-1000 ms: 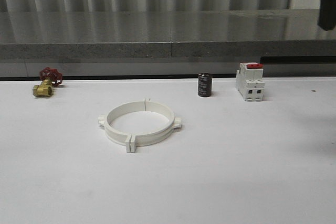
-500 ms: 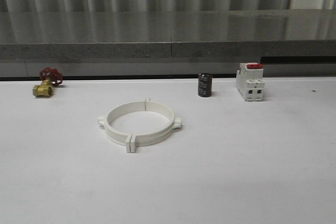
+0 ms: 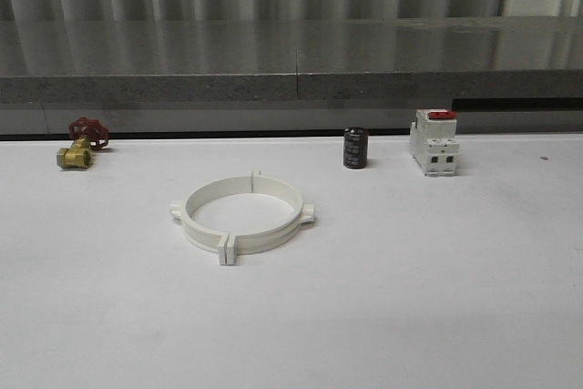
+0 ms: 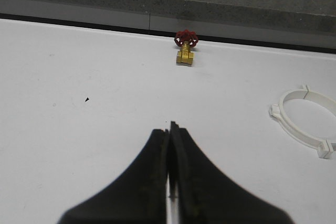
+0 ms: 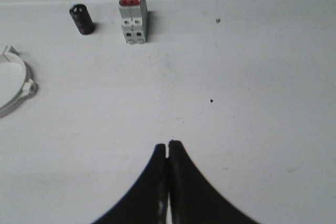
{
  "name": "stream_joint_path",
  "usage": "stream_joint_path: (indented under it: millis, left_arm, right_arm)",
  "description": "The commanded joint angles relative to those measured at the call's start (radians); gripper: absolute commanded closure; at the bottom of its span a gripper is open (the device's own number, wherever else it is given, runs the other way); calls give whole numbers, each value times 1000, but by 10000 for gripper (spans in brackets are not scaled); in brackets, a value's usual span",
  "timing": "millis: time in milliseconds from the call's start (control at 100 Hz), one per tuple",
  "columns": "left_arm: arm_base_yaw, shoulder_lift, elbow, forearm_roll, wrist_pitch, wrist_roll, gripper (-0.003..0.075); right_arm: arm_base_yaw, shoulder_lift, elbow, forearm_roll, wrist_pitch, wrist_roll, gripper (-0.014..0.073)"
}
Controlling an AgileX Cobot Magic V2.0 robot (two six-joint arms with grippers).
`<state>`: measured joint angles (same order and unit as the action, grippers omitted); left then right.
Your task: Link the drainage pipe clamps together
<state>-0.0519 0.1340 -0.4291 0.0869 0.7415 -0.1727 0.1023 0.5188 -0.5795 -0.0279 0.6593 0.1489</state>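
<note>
The two white half-ring drainage pipe clamps [image 3: 242, 213] look like smooth, matt plastic, lying well ahead of both claws on the white, matt, faintly speckled table [image 3: 437, 298]. The small valve [image 3: 76, 150] has a shiny brass-like metal body and a red handwheel. The black cylinder [image 3: 355, 148] looks glossy; the white boxy switch [image 3: 434, 143] looks plastic with a red top.

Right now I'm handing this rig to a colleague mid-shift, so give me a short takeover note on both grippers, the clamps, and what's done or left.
Left gripper: shut, holding nothing, over bare table.
Right gripper: shut, holding nothing, over bare table.
Drainage pipe clamps: lying flat at mid-table, the two halves meeting as one ring, tabs paired at the near and far seams.
Done: the halves look joined.
Left: confirm both seams are latched; the pictures cannot settle that. The brass valve, black cylinder and white switch stand apart at the back.
</note>
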Motion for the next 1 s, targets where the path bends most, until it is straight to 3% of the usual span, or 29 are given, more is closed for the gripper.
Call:
stream_joint_path:
  millis: [0, 230, 450, 770, 990]
  left_arm:
    - [2, 12, -24, -6, -75, -1, 741]
    - [2, 12, -24, -6, -75, -1, 741]
    - [2, 12, -24, -6, -75, -1, 741]
    - [2, 12, -24, -6, -75, -1, 741]
    - [2, 12, -24, -6, -78, -1, 741]
  right_arm:
    - [-8, -91, 15, -13, -95, -13, 660]
    - [-8, -334, 112, -88, -100, -13, 660]
    - [-8, -422, 154, -109, -133, -13, 660]
    - [-15, -504, 404, -151, -525, 7, 660]
    - [-133, -550, 595, -57, -778, 7, 660]
